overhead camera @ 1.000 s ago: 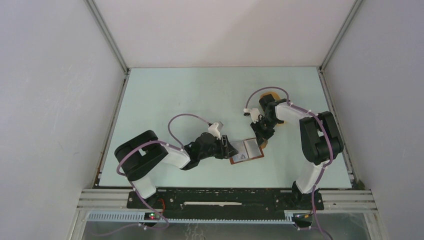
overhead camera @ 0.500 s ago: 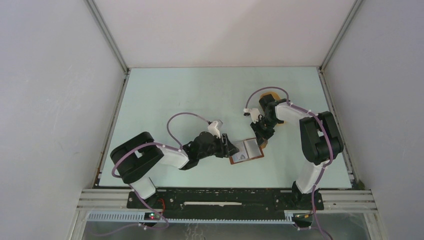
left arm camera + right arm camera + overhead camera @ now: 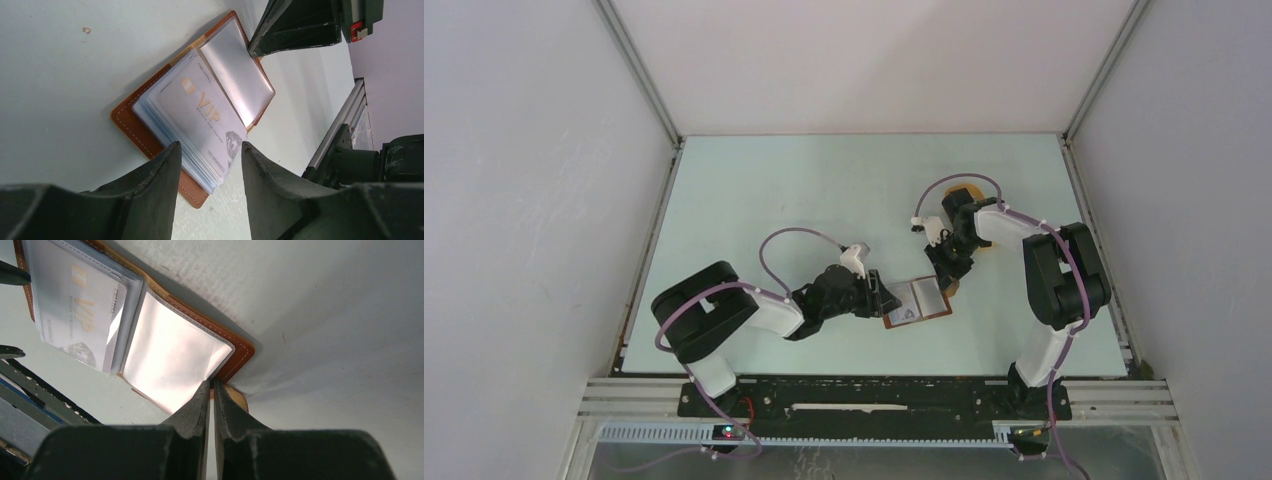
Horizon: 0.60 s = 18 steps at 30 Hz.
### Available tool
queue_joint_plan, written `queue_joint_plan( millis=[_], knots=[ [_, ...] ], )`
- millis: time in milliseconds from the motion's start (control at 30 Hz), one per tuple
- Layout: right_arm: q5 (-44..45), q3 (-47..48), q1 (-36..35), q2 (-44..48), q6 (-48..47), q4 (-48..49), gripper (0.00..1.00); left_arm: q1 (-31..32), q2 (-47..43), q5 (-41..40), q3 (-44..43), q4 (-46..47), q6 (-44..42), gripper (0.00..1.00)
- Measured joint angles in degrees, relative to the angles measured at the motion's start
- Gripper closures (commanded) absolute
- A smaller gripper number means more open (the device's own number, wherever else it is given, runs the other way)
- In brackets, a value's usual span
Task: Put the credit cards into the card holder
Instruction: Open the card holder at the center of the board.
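The card holder (image 3: pixel 917 302) lies open on the table, brown leather with clear sleeves. A pale VIP credit card (image 3: pixel 202 112) sits in the top sleeve of its left half; the right sleeve (image 3: pixel 237 75) looks empty. My left gripper (image 3: pixel 886 297) is open and empty, its fingers straddling the holder's near left corner (image 3: pixel 209 150) just above the table. My right gripper (image 3: pixel 946 277) is shut on the holder's right edge by the brown flap (image 3: pixel 211 385). The holder (image 3: pixel 240 347) and the card (image 3: pixel 75 315) show in the right wrist view. No loose cards show.
An orange-brown object (image 3: pixel 987 247) lies partly hidden under the right arm. The metal frame rail (image 3: pixel 345 115) runs along the table's near edge. White walls close the table in on three sides.
The left arm shifted slightly and came back to nearly the same place. The card holder and the right gripper have not moved.
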State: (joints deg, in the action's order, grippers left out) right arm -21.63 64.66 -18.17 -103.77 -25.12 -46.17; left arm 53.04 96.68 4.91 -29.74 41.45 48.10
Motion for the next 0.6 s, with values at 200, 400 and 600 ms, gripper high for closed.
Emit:
queue_joint_plan(
  millis=[200, 400, 600],
  knots=[
    [0.11, 0.00, -0.04, 0.00, -0.02, -0.02, 0.86, 0.00, 0.72, 0.26, -0.02, 0.15, 0.42, 0.47],
    [0.13, 0.00, -0.09, 0.00, -0.02, -0.02, 0.86, 0.00, 0.94, 0.66, -0.07, 0.48, 0.96, 0.48],
    [0.15, 0.02, -0.15, 0.00, -0.04, -0.04, 0.86, 0.00, 1.31, 1.51, -0.07, 0.98, 1.51, 0.49]
  ],
)
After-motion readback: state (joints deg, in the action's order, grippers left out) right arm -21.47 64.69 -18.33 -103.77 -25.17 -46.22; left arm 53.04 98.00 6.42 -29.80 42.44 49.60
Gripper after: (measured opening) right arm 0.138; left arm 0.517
